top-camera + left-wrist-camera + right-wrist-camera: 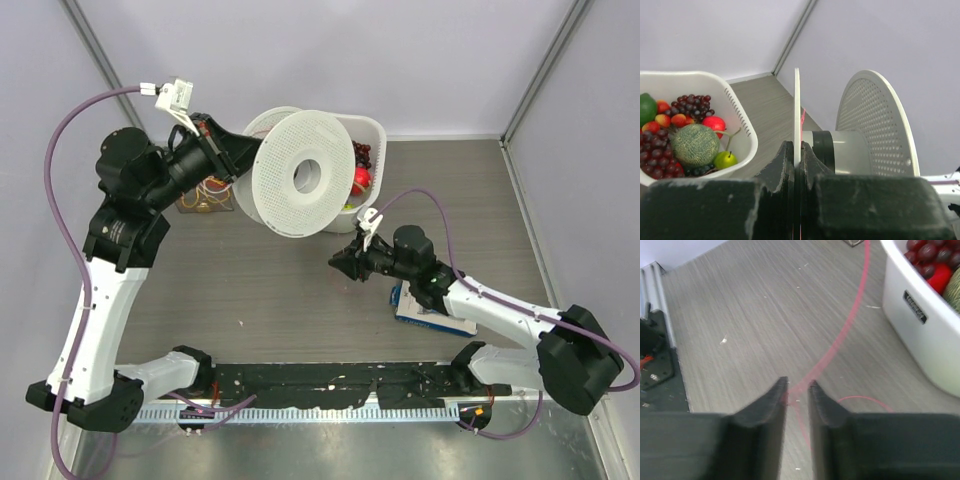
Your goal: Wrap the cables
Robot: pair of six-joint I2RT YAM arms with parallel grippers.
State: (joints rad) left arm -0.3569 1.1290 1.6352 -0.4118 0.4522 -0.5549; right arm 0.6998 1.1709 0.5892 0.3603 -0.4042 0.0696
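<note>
Cables (205, 196), a loose tangle of string-thin red, orange and yellow wires, lie at the far left of the grey wood-grain table (250, 290), partly hidden behind the left arm. Next we see the left gripper (796, 150) clenched on the thin edge of one flange of a big white perforated plastic spool (300, 135), held up off the table. A thin red strand (802, 116) shows against that flange, just above the spool's grey hub. Behind the spool stands a white slotted plastic basket (372, 123) of fruit. Further right, low over the table, the right gripper (797, 385) is closing, its jaws narrowly parted, and a blurred pink-red cable (852, 315) runs from the far table into the gap between them. Beneath the right arm lies a flat blue-and-white object (430, 318).
</note>
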